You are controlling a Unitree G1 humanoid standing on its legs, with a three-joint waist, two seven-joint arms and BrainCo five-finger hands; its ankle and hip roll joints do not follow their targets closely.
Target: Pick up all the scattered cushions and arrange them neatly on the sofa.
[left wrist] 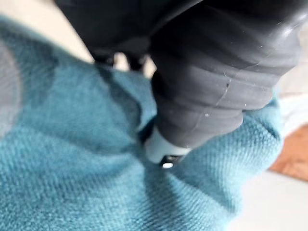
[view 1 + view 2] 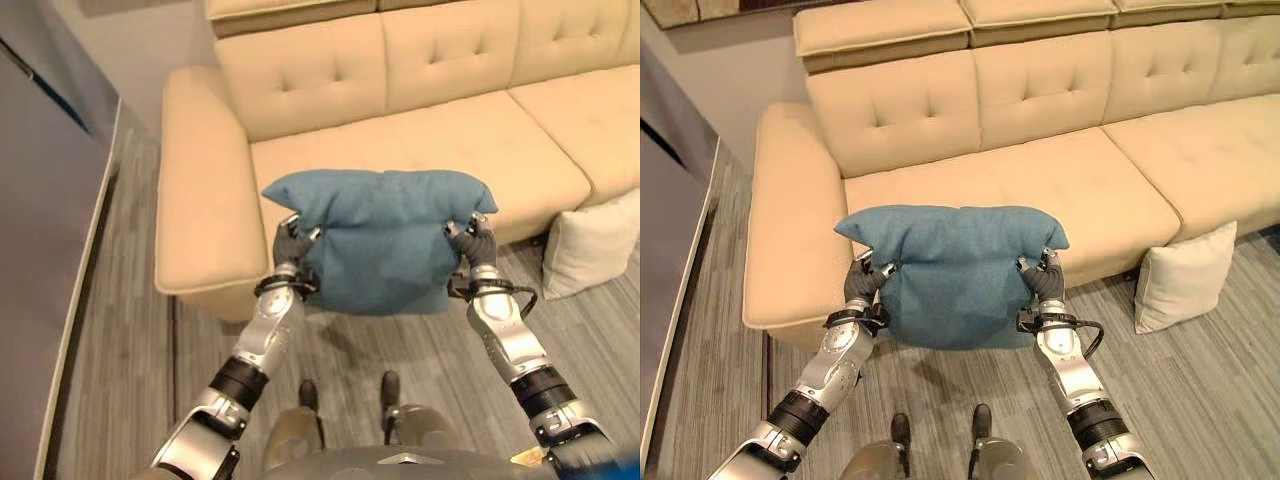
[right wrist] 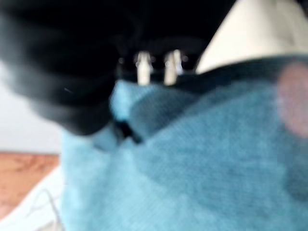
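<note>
Blue cushion [image 2: 380, 245] held up off the floor between both hands, in front of the beige sofa [image 2: 470, 150] and over the near edge of its left seat; left hand [image 2: 292, 243] grips the cushion's left side, fingers curled into the fabric just under the top corner; right hand [image 2: 474, 241] does the same on the right side, fingers pinched on the cloth; cushion hangs roughly level, top edge bulging and folded over above both hands, lower part sagging between the arms; left wrist view has the blue fabric bunched against the dark ribbed cover, one silver finger [image 1: 161, 151] pressing into the weave; right wrist view shows silver fingers [image 3: 143, 67] closed against the same fabric at its fold; second cushion, cream cushion [image 2: 1185, 275], stands on the grey floor [image 2: 1200, 400] leaning on the sofa front, well to the right of the right hand, untouched; sofa seats bare; grey cabinet panel [image 2: 45, 230] runs along the left side, apart from the sofa arm
</note>
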